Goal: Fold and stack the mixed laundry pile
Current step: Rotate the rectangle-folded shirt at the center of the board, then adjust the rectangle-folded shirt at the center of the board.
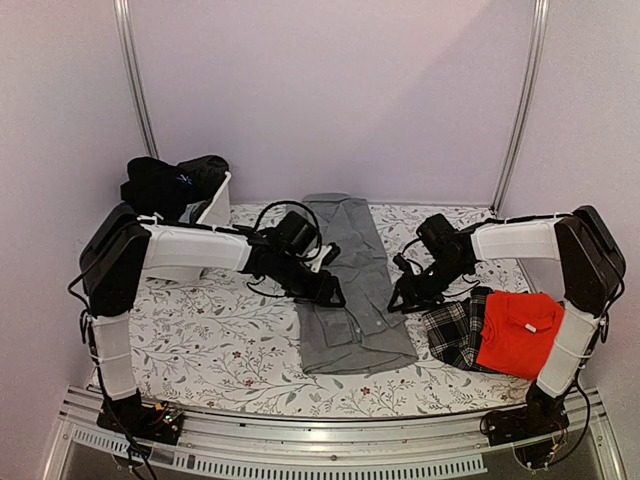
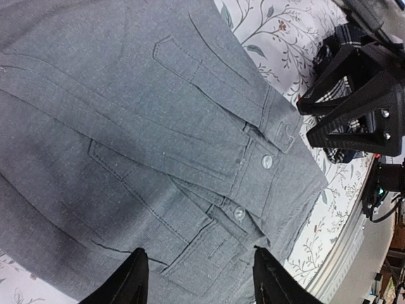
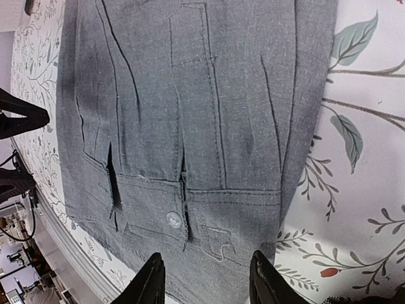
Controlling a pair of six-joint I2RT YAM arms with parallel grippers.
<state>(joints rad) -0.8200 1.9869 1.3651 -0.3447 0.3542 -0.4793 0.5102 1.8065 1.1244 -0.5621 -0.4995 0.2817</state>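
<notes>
While the left gripper (image 1: 335,293) and right gripper (image 1: 401,299) hang open and empty at either edge of the grey shirt (image 1: 350,250), lying lengthwise on the table (image 1: 220,350) with sleeves folded in, each should pinch through every layer at matching points and fold evenly, keeping edges square.

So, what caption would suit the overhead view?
Left gripper and right gripper, open, flank a grey shirt; red shirt overlaps plaid cloth.

Left arm (image 1: 195,248) and right arm (image 1: 515,240): white shells, black joints, looped black cables — left gripper (image 1: 335,294), right gripper (image 1: 399,301) matte black.
</notes>
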